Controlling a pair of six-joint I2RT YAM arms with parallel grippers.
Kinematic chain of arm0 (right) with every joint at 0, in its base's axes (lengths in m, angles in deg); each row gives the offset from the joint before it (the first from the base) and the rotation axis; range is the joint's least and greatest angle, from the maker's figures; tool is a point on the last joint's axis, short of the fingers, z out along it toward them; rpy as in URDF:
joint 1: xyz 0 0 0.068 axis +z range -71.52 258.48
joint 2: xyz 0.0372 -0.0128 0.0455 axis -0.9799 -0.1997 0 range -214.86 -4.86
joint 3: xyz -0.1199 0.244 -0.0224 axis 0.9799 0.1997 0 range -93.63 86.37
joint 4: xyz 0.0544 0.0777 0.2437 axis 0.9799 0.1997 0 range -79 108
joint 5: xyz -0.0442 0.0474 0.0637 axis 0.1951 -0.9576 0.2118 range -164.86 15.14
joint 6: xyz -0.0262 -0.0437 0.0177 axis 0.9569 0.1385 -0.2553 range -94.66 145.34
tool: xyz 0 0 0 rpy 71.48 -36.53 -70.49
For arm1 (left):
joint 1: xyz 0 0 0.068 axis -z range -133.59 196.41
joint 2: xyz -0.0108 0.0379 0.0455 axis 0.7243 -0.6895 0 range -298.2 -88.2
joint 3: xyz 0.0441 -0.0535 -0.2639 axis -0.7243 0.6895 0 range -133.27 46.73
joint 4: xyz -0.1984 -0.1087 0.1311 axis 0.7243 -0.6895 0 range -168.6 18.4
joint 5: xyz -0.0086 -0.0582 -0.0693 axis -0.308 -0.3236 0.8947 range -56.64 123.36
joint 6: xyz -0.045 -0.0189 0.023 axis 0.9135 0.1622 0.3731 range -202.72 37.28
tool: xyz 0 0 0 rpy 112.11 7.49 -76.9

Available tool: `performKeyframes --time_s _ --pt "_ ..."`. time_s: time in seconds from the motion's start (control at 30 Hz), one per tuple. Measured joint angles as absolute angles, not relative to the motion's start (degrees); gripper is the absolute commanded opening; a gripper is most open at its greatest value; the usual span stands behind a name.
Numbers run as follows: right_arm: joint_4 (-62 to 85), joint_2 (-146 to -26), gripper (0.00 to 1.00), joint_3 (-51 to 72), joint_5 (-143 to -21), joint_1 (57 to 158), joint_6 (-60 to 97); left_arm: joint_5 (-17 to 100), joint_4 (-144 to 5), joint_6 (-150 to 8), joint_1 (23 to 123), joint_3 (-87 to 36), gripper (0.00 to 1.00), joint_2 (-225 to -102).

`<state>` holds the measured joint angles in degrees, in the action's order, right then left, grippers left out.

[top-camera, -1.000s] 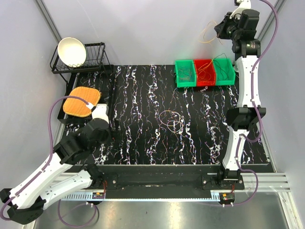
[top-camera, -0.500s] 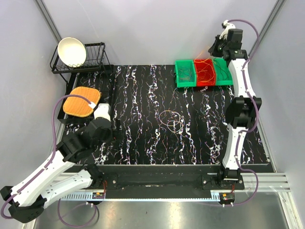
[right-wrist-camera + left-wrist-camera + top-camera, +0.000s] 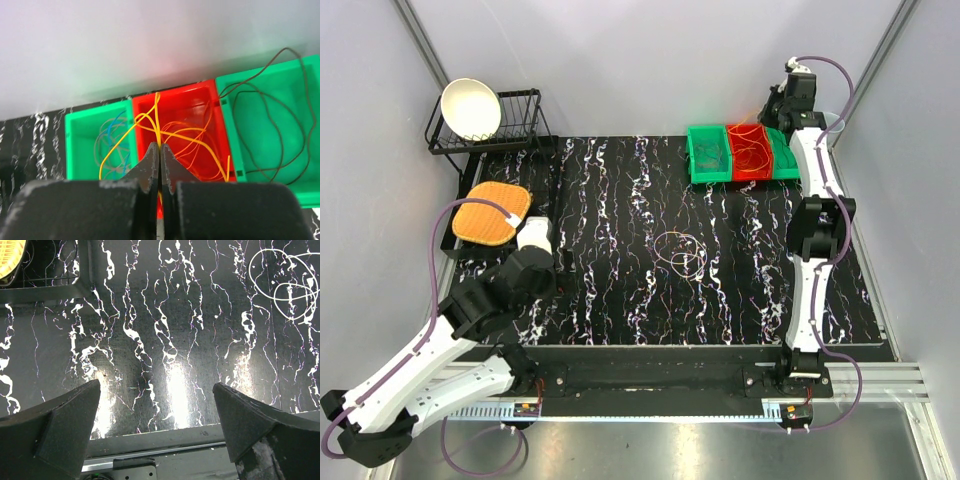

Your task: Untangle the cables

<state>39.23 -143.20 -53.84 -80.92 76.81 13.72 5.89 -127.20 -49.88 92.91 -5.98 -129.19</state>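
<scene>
Right tool (image 3: pixel 160 148) lowered, pinching yellow cable (image 3: pixel 157 117) over red bin (image 3: pixel 192 102)

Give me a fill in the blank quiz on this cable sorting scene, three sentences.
The right gripper is ____ on a yellow cable.
The middle bin of the three is ____.
The left gripper hangs ____ above the table.
Missing: shut, red, open.

Before my left fingers (image 3: pixel 55 425) the black marbled worktop (image 3: pixel 165 305) lies bare; green and red plastic bins (image 3: pixel 710 178) crowd its far-right corner.
</scene>
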Motion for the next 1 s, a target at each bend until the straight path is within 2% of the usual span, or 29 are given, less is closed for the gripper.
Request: performKeyframes --time_s 0.6,1.0 --pt "36.9 -151.3 0.00 -54.5 -72.3 76.5 11.1 5.9 -127.2 -49.9 92.9 -5.7 0.99 -130.1" --pt "36.5 -151.9 0.00 -54.4 -77.3 76.4 3.8 5.8 -127.2 -49.9 92.9 -5.6 0.99 -130.7"
